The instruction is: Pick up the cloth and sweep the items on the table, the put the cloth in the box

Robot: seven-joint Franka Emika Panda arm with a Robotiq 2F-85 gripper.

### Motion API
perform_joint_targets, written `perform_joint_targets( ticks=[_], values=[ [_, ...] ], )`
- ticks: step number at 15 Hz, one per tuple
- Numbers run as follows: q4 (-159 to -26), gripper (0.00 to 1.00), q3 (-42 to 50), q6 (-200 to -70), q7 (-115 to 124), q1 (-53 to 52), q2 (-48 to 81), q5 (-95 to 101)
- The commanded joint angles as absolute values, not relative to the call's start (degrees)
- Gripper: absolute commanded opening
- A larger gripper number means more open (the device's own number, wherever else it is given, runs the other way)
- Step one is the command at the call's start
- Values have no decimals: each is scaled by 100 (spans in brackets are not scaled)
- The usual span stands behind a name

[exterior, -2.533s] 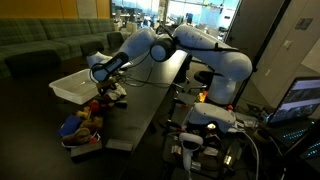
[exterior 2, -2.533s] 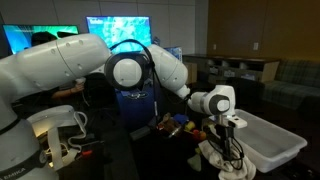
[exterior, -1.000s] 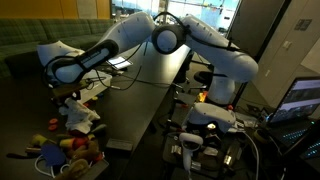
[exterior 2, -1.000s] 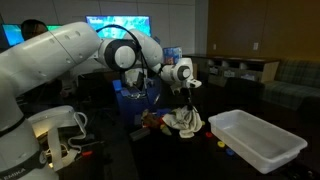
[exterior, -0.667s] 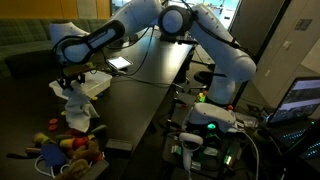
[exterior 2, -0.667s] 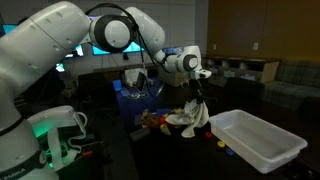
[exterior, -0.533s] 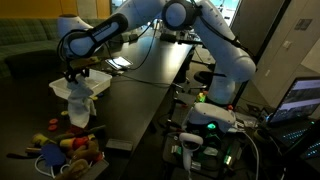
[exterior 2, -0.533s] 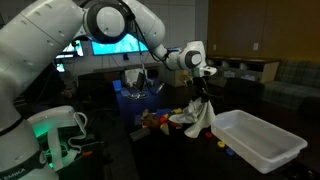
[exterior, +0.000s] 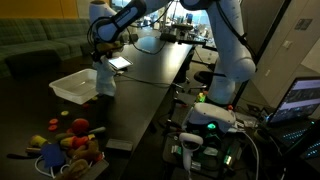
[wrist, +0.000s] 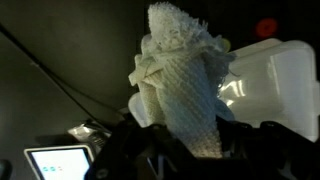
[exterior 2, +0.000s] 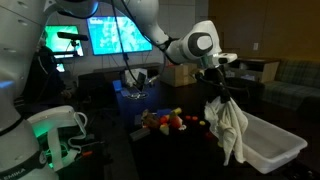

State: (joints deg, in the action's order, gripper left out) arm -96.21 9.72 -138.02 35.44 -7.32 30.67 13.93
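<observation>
The dark table [exterior: 150, 95] carries the white box [exterior 2: 272, 152]. The cloth [exterior 2: 230, 130] hangs at six o'clock from the gripper [exterior 2: 218, 95] (fingers pinching its top), at the box's nine-o'clock edge. Toy items [exterior 2: 170, 122] lie farther toward nine.

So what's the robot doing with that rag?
The white robot arm is holding a pale crumpled cloth pinched in its gripper. The cloth dangles right at the edge of the white plastic box and is not inside it yet. The colourful toy items lie bunched in a heap nearby. Putting the cloth into the box looks like the part left to do.
</observation>
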Motion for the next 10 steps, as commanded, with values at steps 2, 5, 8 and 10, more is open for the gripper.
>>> perform_joint_targets(
  ticks=[2,5,8,10],
  values=[
    [-10875,6,1814,-14137,4718,-924,2178,2506],
    [-10827,6,2001,-14065,5640,-726,2538,2952],
    [-10535,6,1827,-13969,5722,-383,3173,2564],
    [-10251,6,1732,-13928,5653,-269,3653,2354]
  ],
)
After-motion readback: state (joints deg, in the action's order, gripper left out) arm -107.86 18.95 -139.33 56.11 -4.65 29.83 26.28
